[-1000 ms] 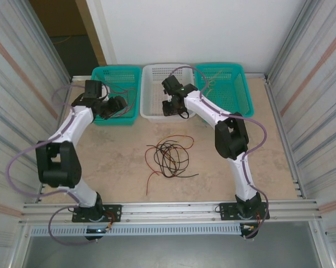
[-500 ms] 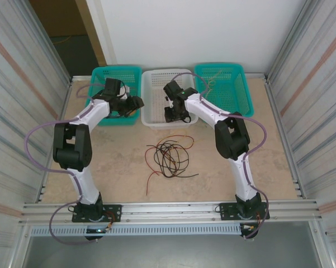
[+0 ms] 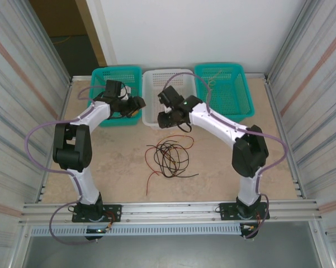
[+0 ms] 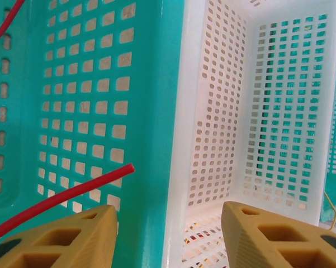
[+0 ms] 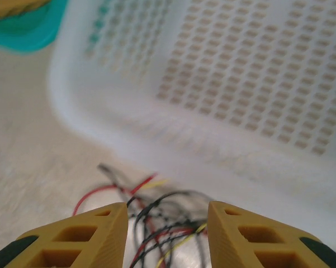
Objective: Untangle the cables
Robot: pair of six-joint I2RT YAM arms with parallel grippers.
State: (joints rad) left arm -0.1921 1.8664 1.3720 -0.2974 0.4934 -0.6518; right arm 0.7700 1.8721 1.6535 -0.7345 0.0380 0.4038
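Note:
A tangle of thin red, black and yellow cables (image 3: 169,156) lies on the table in front of the baskets. My right gripper (image 3: 168,118) hangs just above its far edge, by the white basket's front wall. In the right wrist view this gripper (image 5: 166,209) is open, with the blurred cables (image 5: 162,223) below the gap. My left gripper (image 3: 135,106) hovers over the wall between the left teal basket and the white basket. It stands open (image 4: 169,215) and holds nothing. A loose red cable (image 4: 72,192) lies in the teal basket beside its left finger.
Three baskets line the back edge: a left teal basket (image 3: 116,75), a white basket (image 3: 156,78) and a right teal basket (image 3: 229,84) with a thin yellow strand inside. Metal walls close both sides. Bare table lies around the tangle.
My left gripper swung right from inside the left teal basket to its right wall. My right gripper drew back out of the white basket toward the tangle, and its elbow shifted right.

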